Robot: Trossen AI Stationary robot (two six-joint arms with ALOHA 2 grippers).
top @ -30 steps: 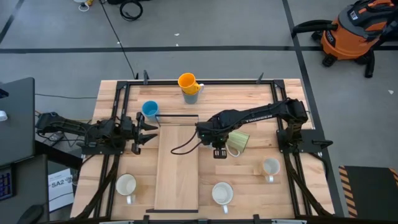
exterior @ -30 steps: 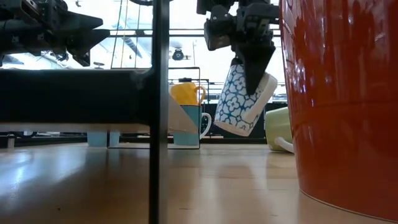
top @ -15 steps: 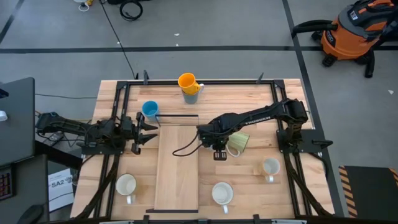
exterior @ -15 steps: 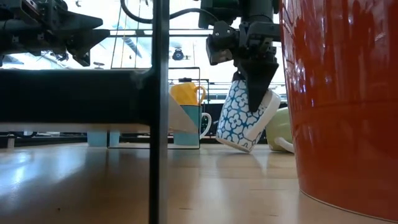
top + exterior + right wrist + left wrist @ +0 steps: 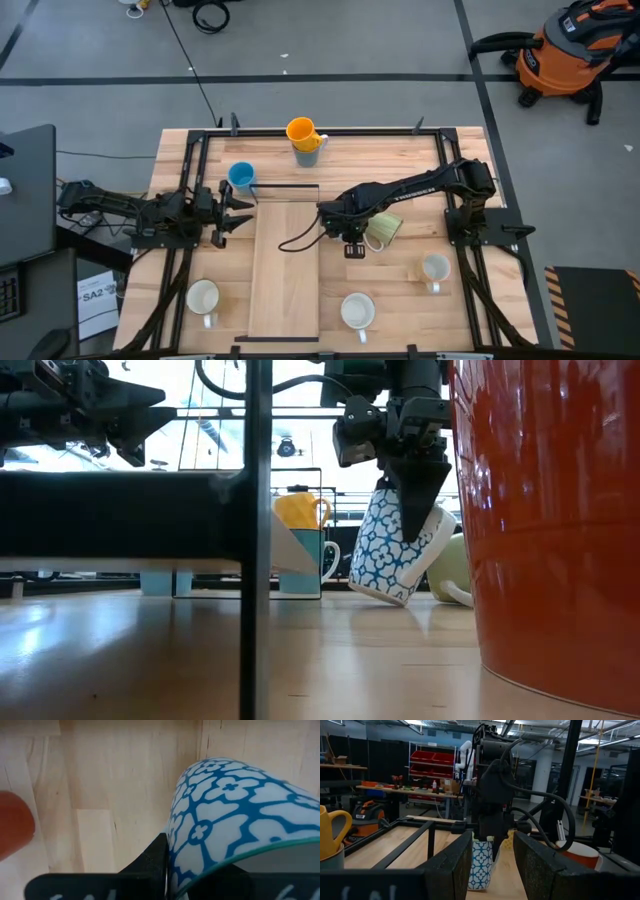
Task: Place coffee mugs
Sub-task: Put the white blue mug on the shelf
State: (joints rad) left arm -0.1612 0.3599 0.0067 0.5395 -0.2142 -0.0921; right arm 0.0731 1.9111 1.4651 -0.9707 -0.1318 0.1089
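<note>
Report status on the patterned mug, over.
Right end effector gripping blue-patterned mug, tilted, base edge on table. Left end effector open, idle. Pale green mug close behind.

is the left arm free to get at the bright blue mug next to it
Probably yes: the left pincer is open and holds nothing, the bright blue mug stands close beside it, and nothing lies between them.

One camera looks straight down on the counter [image 5: 400, 160]; another sits level at its surface; of the two, only the latter shows the blue-patterned mug [image 5: 398, 550].
</note>
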